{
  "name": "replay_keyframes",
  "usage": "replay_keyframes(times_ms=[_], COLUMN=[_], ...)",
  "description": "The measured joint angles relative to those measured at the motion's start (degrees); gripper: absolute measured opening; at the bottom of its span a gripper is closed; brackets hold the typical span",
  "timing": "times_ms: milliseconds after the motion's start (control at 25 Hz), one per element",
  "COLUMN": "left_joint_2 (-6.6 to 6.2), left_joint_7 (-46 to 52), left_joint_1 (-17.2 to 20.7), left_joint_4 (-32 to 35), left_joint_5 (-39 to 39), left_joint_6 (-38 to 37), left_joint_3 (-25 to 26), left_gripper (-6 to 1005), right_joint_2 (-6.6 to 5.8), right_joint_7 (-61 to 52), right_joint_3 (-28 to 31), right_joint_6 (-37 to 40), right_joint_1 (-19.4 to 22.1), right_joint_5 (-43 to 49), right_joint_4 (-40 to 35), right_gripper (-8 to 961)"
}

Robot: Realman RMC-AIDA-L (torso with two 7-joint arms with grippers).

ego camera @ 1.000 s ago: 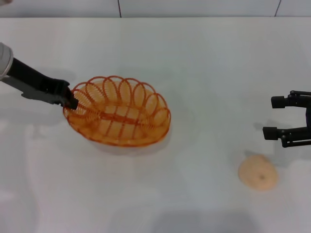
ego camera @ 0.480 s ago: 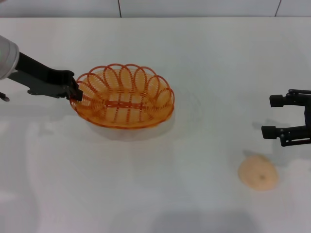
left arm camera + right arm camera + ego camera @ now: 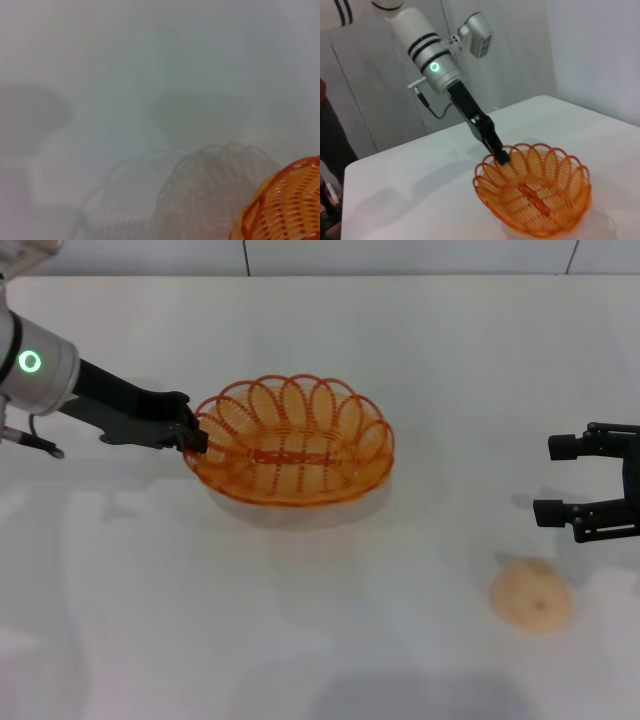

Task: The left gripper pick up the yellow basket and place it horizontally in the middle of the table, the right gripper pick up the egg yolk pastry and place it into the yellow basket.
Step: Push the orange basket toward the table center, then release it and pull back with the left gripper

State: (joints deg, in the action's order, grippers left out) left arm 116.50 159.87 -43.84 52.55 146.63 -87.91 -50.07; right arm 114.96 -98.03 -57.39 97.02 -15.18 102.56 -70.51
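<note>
Two grippers are yours to watch, and nearest you on the plain white table (image 3: 330,640) lies the egg yolk pastry (image 3: 531,597), a small round peach-beige dome with a dimple on top. It sits just below and a little inward of your right gripper (image 3: 558,479), the all-black claw, clear of both fingers and untouched. That claw's two short parallel fingers stand apart with nothing between them, pointing inward across the table. Farther back and well away from it, your left gripper (image 3: 197,437), the black claw on the arm with the white-silver cylinder and green ring light (image 3: 30,362), is closed on the near end of the yellow basket (image 3: 291,440), an oval orange-yellow wire basket with a looped scalloped rim and woven base. You can see in the right wrist view how the fingertips (image 3: 503,157) pinch one rim loop of the basket (image 3: 534,192). The basket stretches away from that claw toward the table's middle, long axis running side to side, with its shadow cast on the table just under it; whether it rests on the surface or hangs a little above you cannot tell. In the left wrist view only a corner of the basket (image 3: 285,205) shows, with its netted shadow beside it.
</note>
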Motion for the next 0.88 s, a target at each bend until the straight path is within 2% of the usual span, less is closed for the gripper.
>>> replay_keyframes(times_ms=[520, 880], left_joint_2=[1.01, 1.06], left_joint_7=[-1.26, -0.28], left_joint_1=[-1.71, -5.59], left_joint_4=[-4.87, -10.06], left_joint_5=[-2.48, -1.81], left_joint_6=[3.20, 4.76], left_joint_3=[-0.11, -0.12], left_gripper=[109, 117], right_joint_2=[0.00, 0.00], right_joint_7=[-0.06, -0.06], right_joint_3=[0.21, 0.27], right_joint_6=[1.60, 2.29], right_joint_1=[-0.89, -1.15], right_joint_5=[-0.09, -0.09], right_joint_4=[-0.07, -0.07], right_gripper=[870, 870])
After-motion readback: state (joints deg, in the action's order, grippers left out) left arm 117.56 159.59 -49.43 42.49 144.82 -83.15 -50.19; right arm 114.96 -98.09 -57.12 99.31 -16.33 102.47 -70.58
